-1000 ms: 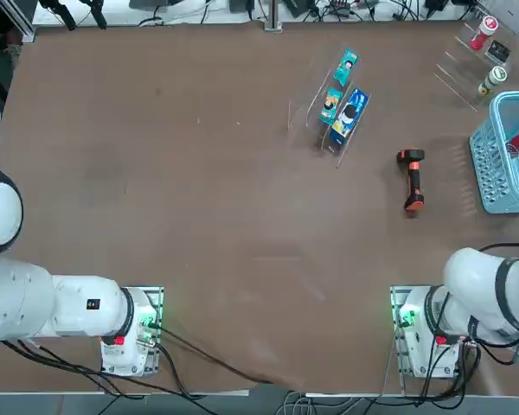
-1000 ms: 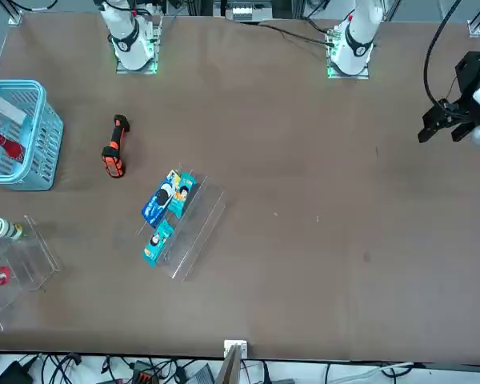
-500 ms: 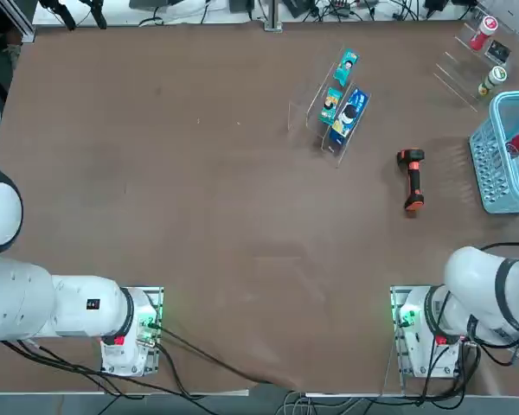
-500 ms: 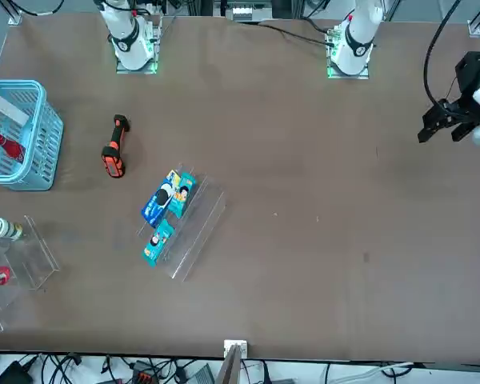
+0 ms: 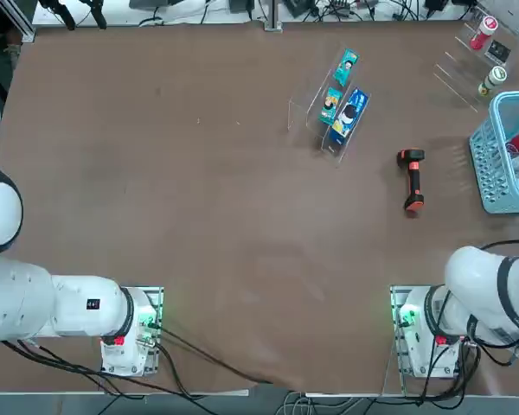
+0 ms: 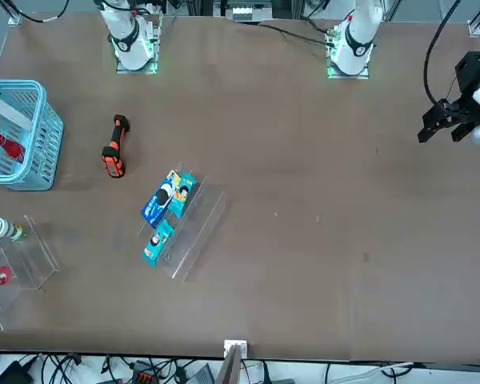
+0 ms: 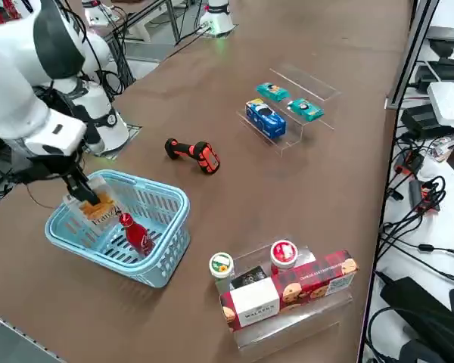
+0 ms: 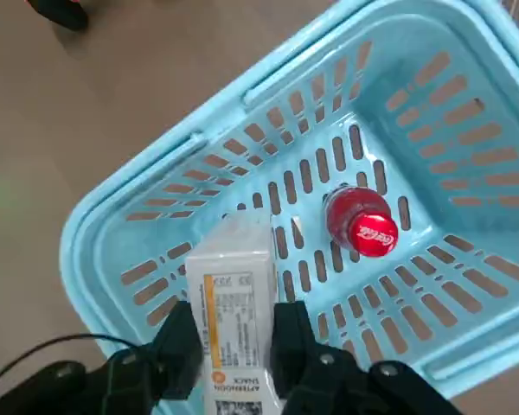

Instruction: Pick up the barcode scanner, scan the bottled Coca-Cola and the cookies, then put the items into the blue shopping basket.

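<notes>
**Cookies held inside basket, bottle already in**

The worktop (image 5: 199, 216) carries the blue shopping basket (image 7: 163, 261) at its 3 o'clock edge in the top view: light blue, with slotted walls. The cookies (image 8: 232, 294), a flat white box with orange-yellow print, sit tilted inside the basket, clamped between the fingers of the right pincer (image 8: 233, 333), which reaches down over the rim. The bottled Coca-Cola (image 7: 136, 234) stands upright on the basket floor beside them. The barcode scanner (image 5: 413, 180), black with orange trim, lies on the worktop at the basket's 9 o'clock.
</notes>
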Controlling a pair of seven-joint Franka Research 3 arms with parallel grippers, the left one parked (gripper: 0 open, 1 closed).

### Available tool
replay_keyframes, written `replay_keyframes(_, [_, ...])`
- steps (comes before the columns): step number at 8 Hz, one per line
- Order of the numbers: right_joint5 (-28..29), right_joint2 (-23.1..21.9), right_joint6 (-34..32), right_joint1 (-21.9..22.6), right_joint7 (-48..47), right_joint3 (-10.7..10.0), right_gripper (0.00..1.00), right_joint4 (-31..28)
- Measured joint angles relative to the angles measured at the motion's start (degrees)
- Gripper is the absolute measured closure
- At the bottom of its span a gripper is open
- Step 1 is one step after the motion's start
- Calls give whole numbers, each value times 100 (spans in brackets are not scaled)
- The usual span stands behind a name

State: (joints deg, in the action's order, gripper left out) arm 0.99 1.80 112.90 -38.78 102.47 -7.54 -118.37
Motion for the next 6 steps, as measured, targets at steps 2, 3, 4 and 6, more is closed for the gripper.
replay_keyframes(2, [3, 271, 148, -3, 0, 6, 49, -2])
replay_keyframes(3, [4, 345, 159, -14, 0, 6, 44, -3])
replay_keyframes(4, [4, 365, 162, -22, 0, 6, 28, -2])
replay_keyframes(6, [6, 351, 160, -23, 0, 9, 0, 3])
